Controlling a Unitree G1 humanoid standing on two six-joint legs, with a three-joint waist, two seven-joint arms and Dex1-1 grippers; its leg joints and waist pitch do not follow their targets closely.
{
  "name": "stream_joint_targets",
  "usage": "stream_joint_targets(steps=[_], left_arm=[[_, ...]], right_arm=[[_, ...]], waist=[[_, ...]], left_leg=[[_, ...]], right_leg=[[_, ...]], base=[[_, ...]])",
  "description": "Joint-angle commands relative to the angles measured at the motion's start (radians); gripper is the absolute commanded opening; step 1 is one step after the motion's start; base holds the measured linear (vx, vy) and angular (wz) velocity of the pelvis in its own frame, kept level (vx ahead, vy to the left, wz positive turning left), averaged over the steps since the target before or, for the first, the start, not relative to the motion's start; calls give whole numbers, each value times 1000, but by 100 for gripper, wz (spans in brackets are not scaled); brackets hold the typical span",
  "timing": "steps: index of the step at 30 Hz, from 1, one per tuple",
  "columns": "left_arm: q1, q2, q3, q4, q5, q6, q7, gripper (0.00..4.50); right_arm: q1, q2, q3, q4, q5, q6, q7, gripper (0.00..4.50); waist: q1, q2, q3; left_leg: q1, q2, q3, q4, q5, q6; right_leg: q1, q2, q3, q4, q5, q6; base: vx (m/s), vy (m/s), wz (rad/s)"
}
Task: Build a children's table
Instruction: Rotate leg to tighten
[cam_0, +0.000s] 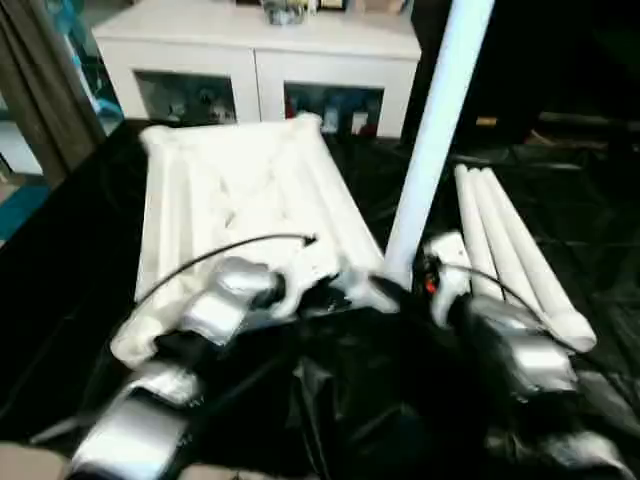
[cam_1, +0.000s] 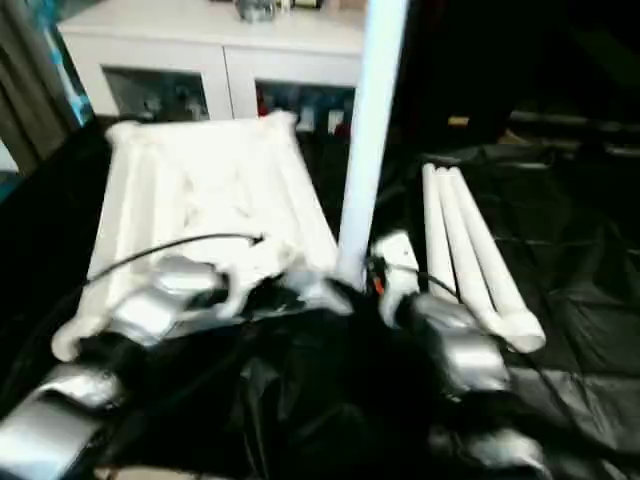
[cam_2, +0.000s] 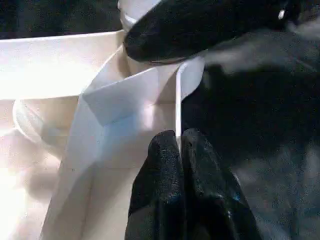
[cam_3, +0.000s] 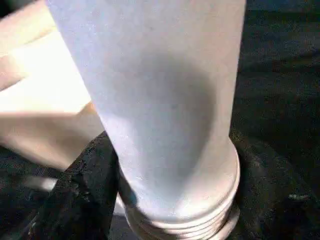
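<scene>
One tabletop (cam_0: 235, 195), one upright leg (cam_0: 437, 130), three loose legs (cam_0: 515, 255), one cabinet (cam_0: 255, 60).

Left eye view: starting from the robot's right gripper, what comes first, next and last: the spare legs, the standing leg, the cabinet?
1. Standing leg, held in the right gripper.
2. Spare legs, lying just to the right.
3. Cabinet, far behind the tabletop.

Far back, a white glass-door cabinet (cam_0: 255, 75); underneath everything, crinkled black sheeting (cam_0: 590, 230); far left, a grey curtain (cam_0: 40, 90).

White tabletop (cam_0: 240, 190), white legs (cam_0: 510, 250), black floor covering (cam_0: 590, 200).
</scene>
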Motion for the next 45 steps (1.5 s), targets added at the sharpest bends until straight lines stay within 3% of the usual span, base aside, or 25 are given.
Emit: stream_joint_targets(steps=[1, 4, 5, 8, 11, 14, 18, 20, 23, 24, 28, 29, 30, 32, 34, 37, 41, 45], left_arm=[[-22, -39, 22, 34, -1, 26, 110, 0], [-35, -70, 20, 42, -2, 28, 126, 0], [-38, -76, 19, 45, -2, 24, 123, 0], [-40, -80, 11, 50, 2, -1, 101, 0], [-23, -54, -6, 31, 0, -35, 40, 0], [13, 1, -31, -13, -14, -77, -75, 0], [52, 56, -47, -64, -39, -107, -198, 0], [72, 93, -56, -96, -53, -111, -273, 0], [96, 141, -66, -135, -75, -112, -378, 0], [102, 155, -66, -145, -84, -112, -411, 0], [112, 187, -65, -172, -107, -102, -491, 0], [114, 194, -67, -181, -112, -93, -507, 0], [115, 200, -68, -190, -116, -84, -520, 0], [114, 203, -68, -194, -117, -80, -529, 0], [111, 205, -67, -195, -117, -81, -531, 0], [107, 203, -64, -191, -115, -83, -524, 0], [104, 199, -59, -189, -108, -82, -500, 0], [75, 170, -37, -135, -72, -62, -366, 0]], right_arm=[[5, 29, 14, 97, -35, 39, -92, 280], [-30, 69, 34, 122, -36, 5, -81, 280], [-36, 79, 35, 124, -33, -6, -71, 335], [-51, 95, 29, 125, -19, -28, -35, 359], [-52, 77, 35, 109, -4, -40, 31, 384], [-30, 16, 63, 55, 18, -27, 168, 391], [9, -62, 94, -18, 36, -15, 312, 391], [30, -114, 105, -60, 50, -5, 397, 391], [58, -193, 125, -117, 68, 21, 528, 391], [67, -220, 133, -137, 77, 42, 579, 391], [83, -285, 157, -183, 88, 73, 686, 391], [85, -298, 163, -190, 86, 73, 701, 391], [85, -310, 168, -196, 86, 75, 717, 391], [82, -318, 172, -197, 88, 78, 733, 391], [78, -316, 173, -197, 92, 85, 735, 376], [77, -306, 175, -200, 98, 99, 740, 355], [91, -296, 187, -218, 104, 112, 744, 315], [101, -244, 160, -177, 79, 78, 629, 291]], waist=[[-12, -5, -36], [-13, -3, -40], [-13, -4, -40], [-14, -9, -42], [-12, -9, -42], [-11, -11, -45], [-1, -13, -49], [4, -12, -53], [8, -10, -64], [18, -7, -68], [31, -8, -74], [33, -7, -73], [35, -7, -67], [37, -8, -64], [38, -6, -56], [37, -11, -54], [38, -12, -57], [35, -14, -58]], left_leg=[[24, 38, -32, -84, -435, -20], [16, 40, -34, -91, -419, -2], [13, 40, -34, -92, -415, 1], [8, 39, -33, -94, -408, 14], [5, 40, -32, -95, -391, 32], [-7, 43, -32, -97, -352, 48], [0, 48, -23, -91, -286, 67], [-2, 48, -19, -87, -246, 86], [-8, 48, -16, -76, -119, 127], [-5, 50, -12, -66, -56, 155], [-14, 46, -8, -50, 26, 209], [-14, 47, -8, -49, 27, 213], [-13, 51, -7, -53, -27, 202], [-11, 52, -7, -57, -76, 178], [-7, 54, -7, -67, -160, 119], [-2, 54, -6, -72, -215, 73], [-4, 53, -5, -71, -185, 71], [-9, 48, -4, -67, -148, 83]], right_leg=[[5, -75, 31, -117, -618, -98], [13, -76, 31, -120, -559, -100], [13, -75, 32, -118, -546, -103], [15, -77, 35, -112, -517, -114], [16, -81, 37, -108, -480, -133], [27, -84, 40, -100, -422, -150], [28, -83, 45, -88, -324, -197], [32, -83, 47, -80, -256, -218], [41, -80, 46, -52, -65, -270], [40, -72, 44, -36, 65, -303], [41, -73, 42, -15, 200, -335], [40, -74, 41, -15, 194, -335], [36, -76, 40, -24, 103, -327], [35, -77, 40, -32, 17, -317], [31, -75, 43, -46, -119, -290], [28, -78, 46, -55, -213, -254], [28, -77, 48, -53, -179, -244], [28, -79, 48, -49, -138, -248]], base=[[-51, 20, -2], [0, 0, 0], [0, 0, 0], [0, 0, 0], [0, 0, 0], [0, 0, 0], [14, -6, 1], [60, -26, 5], [70, -23, 3], [64, -2, 0], [29, 0, 0], [0, 0, 0], [0, 0, 0], [0, 0, 0], [0, 0, 0], [0, 0, 0], [0, 0, 0], [0, 0, 0]])
